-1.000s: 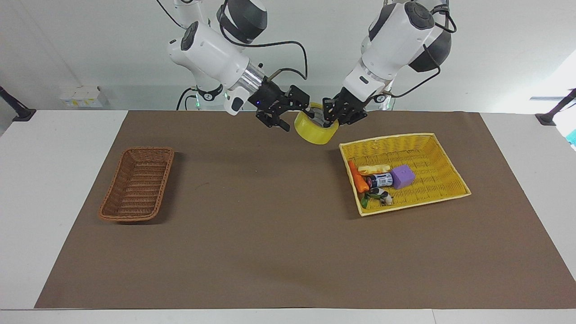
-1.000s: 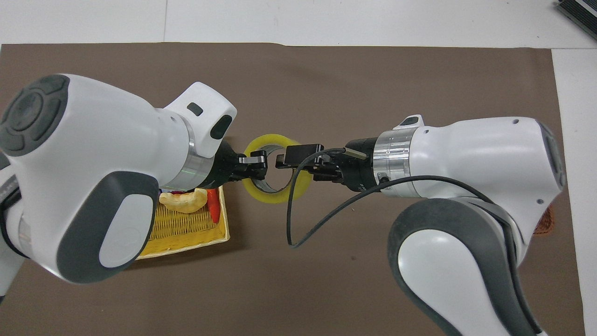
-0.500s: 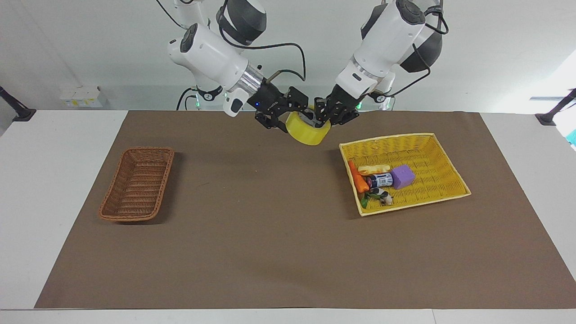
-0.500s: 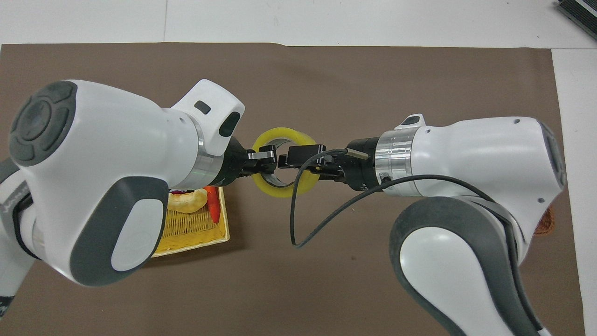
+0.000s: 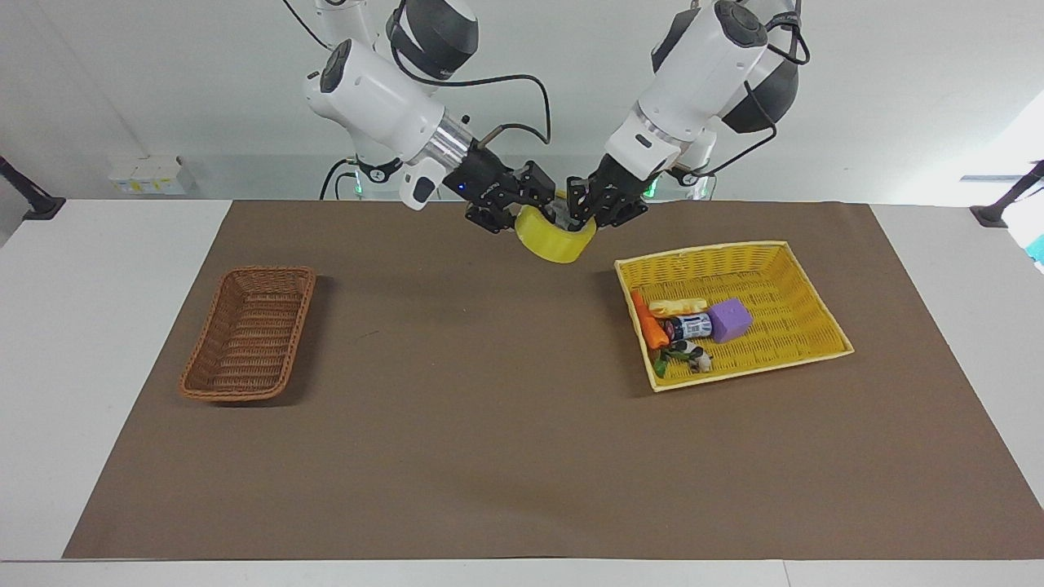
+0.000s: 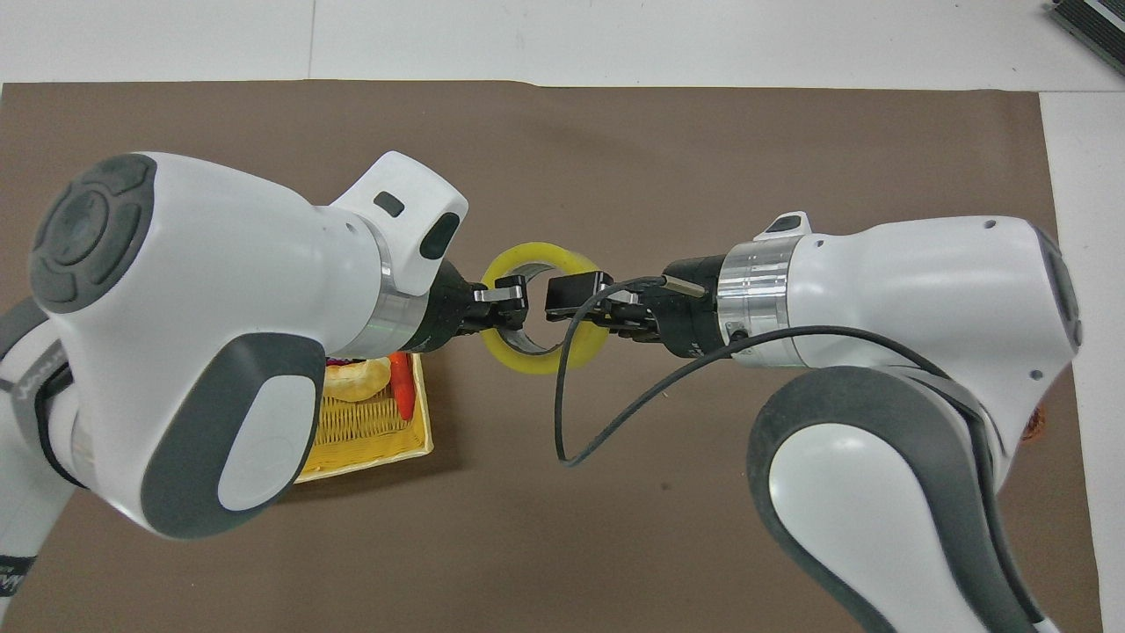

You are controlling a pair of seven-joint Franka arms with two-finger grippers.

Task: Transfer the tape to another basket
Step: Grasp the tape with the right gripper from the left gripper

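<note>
The tape (image 5: 556, 241), a wide yellowish roll, hangs in the air over the brown mat, close to the robots' edge. My left gripper (image 5: 576, 214) is shut on the part of its rim toward the left arm's end; in the overhead view the left gripper (image 6: 511, 301) reaches into the tape (image 6: 538, 361). My right gripper (image 5: 524, 214) is at the other part of the rim, and the right gripper (image 6: 573, 295) also pokes into the ring. The small brown wicker basket (image 5: 249, 334) lies at the right arm's end of the mat with nothing in it.
A larger yellow woven basket (image 5: 734, 247) lies toward the left arm's end. It holds a purple cube (image 5: 729, 319), a small can, an orange piece and other small toys. My left arm covers most of this yellow basket (image 6: 369, 440) in the overhead view.
The tape, carried by my left gripper, has shifted slightly toward the right arm's end. My right gripper has come in onto the tape's rim.
</note>
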